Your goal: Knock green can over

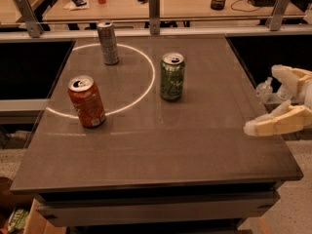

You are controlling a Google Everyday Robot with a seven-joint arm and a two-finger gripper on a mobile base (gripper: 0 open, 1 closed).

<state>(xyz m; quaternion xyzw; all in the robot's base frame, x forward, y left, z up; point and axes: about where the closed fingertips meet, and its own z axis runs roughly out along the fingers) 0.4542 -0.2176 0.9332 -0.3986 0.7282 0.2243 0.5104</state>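
Note:
The green can [172, 76] stands upright near the middle of the dark table [195, 145], just right of a white circle line. It has pale swirly markings and a silver top with a pull-tab. My gripper [265, 100] comes in from the right edge of the view, over the table's right side, well to the right of the can and apart from it. Its two pale fingers [275, 123] are spread apart and hold nothing.
An orange-red can [87, 101] stands at the left front. A slim silver-grey can [107, 43] stands at the back inside the circle line. A metal rail [154, 9] and a wooden desk with clutter lie behind. Clear bottles [263, 89] sit beyond the table's right edge.

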